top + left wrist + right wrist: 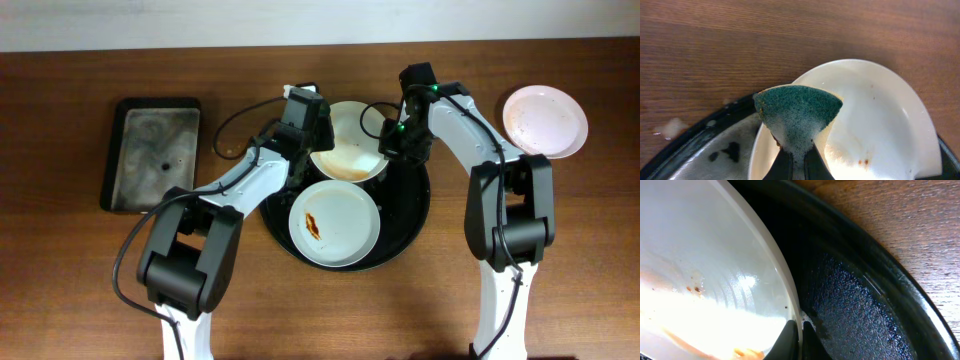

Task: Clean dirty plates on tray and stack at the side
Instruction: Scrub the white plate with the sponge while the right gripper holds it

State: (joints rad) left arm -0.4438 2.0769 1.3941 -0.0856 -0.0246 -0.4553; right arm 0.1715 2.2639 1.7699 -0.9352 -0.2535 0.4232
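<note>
The right gripper (799, 340) is pinching the rim of the round white smeared plate (715, 250), tilted above the large black round tray (850, 310) beside its jaws, while the left gripper (799, 162), clenching a green scouring sponge (800, 107), should be pressing firmly across the smears.

Wooden table (60, 290), round blk tray (410, 212), rect. sponge tray (152, 152) left, 1 plate (545, 120) right

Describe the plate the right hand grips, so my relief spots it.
Find the large round black tray mid-table. Of its two white plates, take the far plate, tilted up with the right hand on its rim. The near plate lies flat, red-smeared.
</note>
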